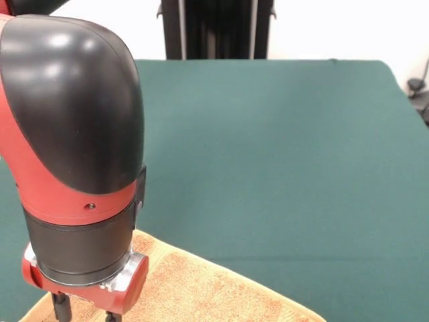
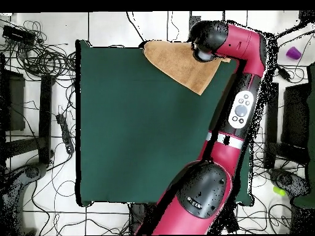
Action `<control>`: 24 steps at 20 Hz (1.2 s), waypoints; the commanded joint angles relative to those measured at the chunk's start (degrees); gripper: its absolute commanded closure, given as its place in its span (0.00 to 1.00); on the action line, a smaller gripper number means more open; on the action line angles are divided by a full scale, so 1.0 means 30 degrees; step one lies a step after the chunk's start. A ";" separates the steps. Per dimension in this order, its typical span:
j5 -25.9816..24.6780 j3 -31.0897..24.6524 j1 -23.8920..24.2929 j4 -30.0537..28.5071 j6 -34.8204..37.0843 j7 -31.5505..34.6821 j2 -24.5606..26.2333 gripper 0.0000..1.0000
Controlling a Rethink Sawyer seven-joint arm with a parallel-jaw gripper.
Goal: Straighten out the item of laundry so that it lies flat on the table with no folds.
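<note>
My pincer [image 1: 84, 310] hangs over the towel [image 1: 201, 288], its tips cut off by the front view's lower edge, so I cannot tell how it is set. The towel lies at the table's [image 2: 135, 123] far edge from my base, partly hidden under my arm [image 2: 243, 86] from overhead.

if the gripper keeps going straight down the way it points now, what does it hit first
Most likely the towel. The gripper points down over the towel's end at the table edge, with nothing visible between them, though the remaining gap is hard to judge.

Front camera low, facing robot; overhead looks down; both share table [image 1: 281, 147].
</note>
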State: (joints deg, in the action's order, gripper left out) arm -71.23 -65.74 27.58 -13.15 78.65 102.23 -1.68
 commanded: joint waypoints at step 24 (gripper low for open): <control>-0.8427 -0.8088 -0.0618 0.1901 0.1224 -0.0564 0.1328 0.00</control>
State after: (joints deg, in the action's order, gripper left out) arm -84.71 -74.00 26.84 -8.43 77.65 102.23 -0.16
